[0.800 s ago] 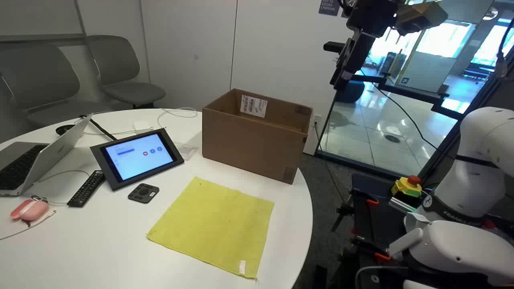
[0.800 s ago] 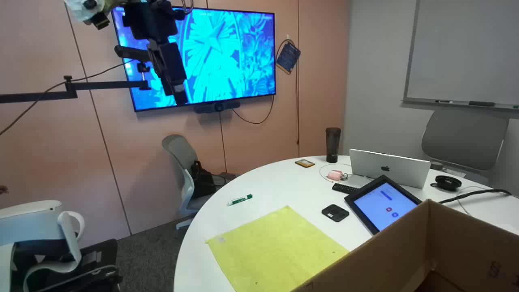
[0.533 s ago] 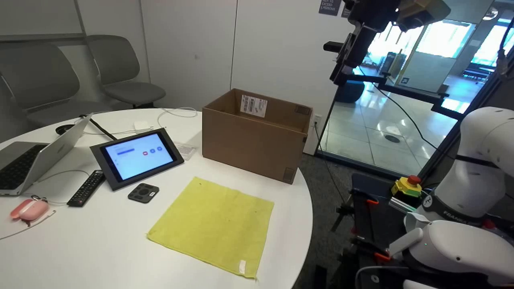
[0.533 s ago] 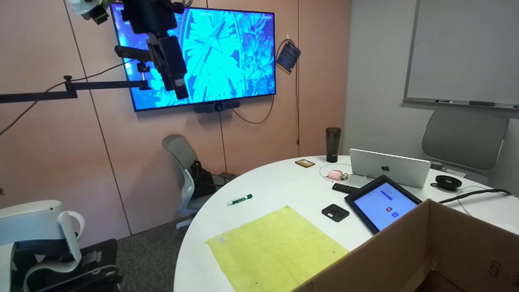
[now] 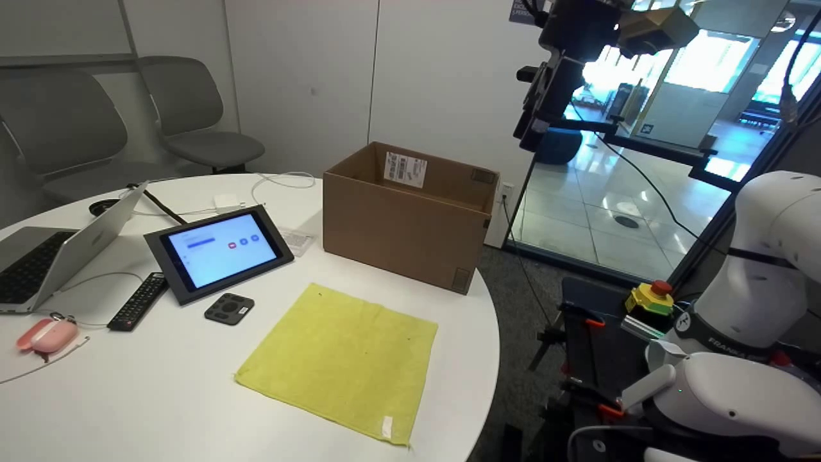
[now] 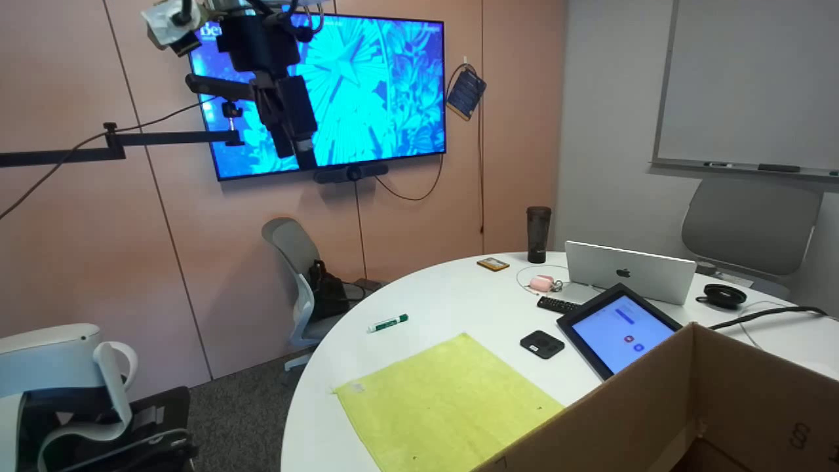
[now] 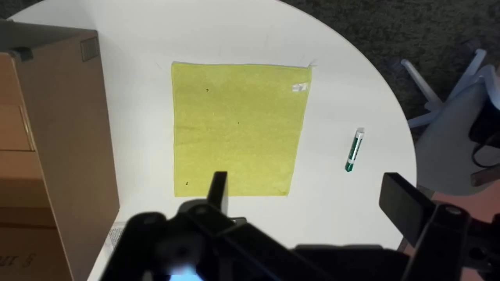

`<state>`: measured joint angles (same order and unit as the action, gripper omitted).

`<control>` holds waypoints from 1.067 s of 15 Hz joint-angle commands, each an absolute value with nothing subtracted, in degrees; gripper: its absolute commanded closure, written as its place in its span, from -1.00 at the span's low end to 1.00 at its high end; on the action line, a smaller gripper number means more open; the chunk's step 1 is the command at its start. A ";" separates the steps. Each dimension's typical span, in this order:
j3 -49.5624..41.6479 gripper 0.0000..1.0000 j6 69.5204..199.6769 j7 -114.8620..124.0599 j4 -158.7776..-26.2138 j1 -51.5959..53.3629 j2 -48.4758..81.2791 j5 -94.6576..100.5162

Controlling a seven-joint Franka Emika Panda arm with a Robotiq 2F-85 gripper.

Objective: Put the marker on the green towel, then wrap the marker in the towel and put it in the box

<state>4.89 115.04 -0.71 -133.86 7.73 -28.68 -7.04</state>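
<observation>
A green-and-white marker [image 6: 388,323] lies on the white table beside the towel; it also shows in the wrist view [image 7: 354,150], right of the towel. It is out of view in an exterior view. The yellow-green towel [image 5: 340,359] lies flat and spread out, and shows in the other views too [image 6: 446,406] [image 7: 240,132]. The brown cardboard box [image 5: 404,231] stands open at the towel's side, at the left edge of the wrist view [image 7: 74,136]. My gripper [image 7: 308,187] is open, with nothing between its fingers. It hangs high above the table in both exterior views [image 5: 529,138] [image 6: 296,157].
A tablet [image 5: 221,250], a laptop [image 5: 90,247], a remote [image 5: 140,301], a small black puck [image 5: 229,308] and a pink case [image 5: 50,337] are on the table. A dark tumbler [image 6: 538,233] stands at the far edge. A chair [image 7: 457,148] stands beyond the table edge.
My gripper rises slightly, then comes down and shifts a little, leftward in an exterior view and rightward in an exterior view. The marker, towel and box have not moved.
</observation>
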 commanded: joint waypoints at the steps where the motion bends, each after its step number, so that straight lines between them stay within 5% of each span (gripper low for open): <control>1: 7.78 -1.00 118.41 -1.08 -126.79 8.61 -20.38 -5.48; 16: 14.86 -1.00 126.51 16.03 -86.79 21.12 25.12 12.53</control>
